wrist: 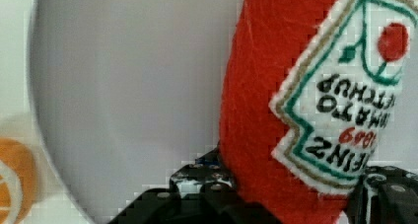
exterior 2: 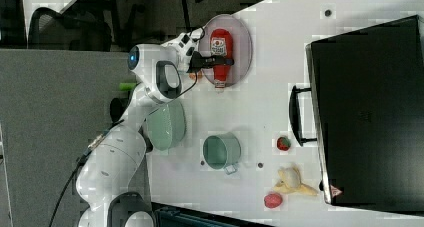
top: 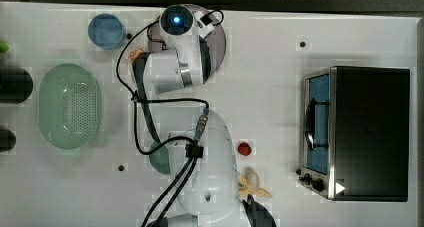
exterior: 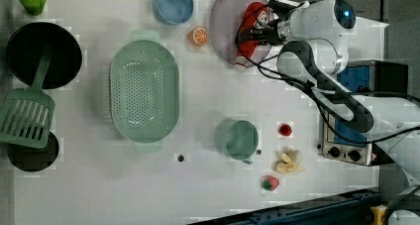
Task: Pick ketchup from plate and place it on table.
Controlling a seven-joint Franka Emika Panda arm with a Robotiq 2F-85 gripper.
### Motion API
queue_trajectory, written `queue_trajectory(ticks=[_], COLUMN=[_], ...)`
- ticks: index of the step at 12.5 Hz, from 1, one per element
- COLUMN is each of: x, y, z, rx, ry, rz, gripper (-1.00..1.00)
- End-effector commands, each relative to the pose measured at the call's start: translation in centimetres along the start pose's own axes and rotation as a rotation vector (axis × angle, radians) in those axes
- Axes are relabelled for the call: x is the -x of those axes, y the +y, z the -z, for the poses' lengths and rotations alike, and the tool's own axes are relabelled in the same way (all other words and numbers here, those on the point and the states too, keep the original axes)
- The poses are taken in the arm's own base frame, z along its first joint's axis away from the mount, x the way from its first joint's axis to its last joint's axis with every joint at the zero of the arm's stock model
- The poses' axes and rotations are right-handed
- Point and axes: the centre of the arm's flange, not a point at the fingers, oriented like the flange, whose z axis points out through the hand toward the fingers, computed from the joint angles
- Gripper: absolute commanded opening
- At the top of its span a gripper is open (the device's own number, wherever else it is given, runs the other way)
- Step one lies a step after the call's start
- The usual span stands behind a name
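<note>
White table [exterior: 99,185] carries all items. Ketchup [exterior 2: 220,49] lies flat on the lilac plate [exterior 2: 242,47], its body between the fingers [wrist: 207,182] of the gripper [exterior 2: 216,62], which flank both sides and already clamp it. An orange slice [exterior: 200,35] sits just beside the plate, near the gripper.

One ketchup bottle [exterior: 253,29], one plate [exterior: 225,22], one blue cup [exterior: 173,4], one green perforated basket [exterior: 144,90], one green mug [exterior: 236,139], one orange slice [exterior: 199,35], two strawberries [exterior: 285,130] [exterior: 270,183] (both small, red), one banana [exterior: 288,160], one toaster oven [top: 360,132], one slotted spatula [exterior: 27,117].
</note>
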Motion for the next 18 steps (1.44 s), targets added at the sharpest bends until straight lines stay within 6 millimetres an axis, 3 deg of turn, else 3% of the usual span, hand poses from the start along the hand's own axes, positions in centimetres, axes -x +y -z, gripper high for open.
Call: queue_trajectory(ticks=[1, 6, 11, 14, 18], x=[-1.8, -3.4, -1.8, 0.9, 6.6], y=[1.5, 2.7, 5.4, 8.4, 12.0], z=[4.0, 13.3, 23.0, 26.0, 26.9], rx=[-0.005, 0.006, 0.032, -0.052, -0.034], ry=[0.082, 0.131, 0.114, 0.094, 0.049], rz=[-0.002, -0.033, -0.077, -0.176, -0.236], gripper=[0.19, 0.19, 0.19, 0.19, 0.19])
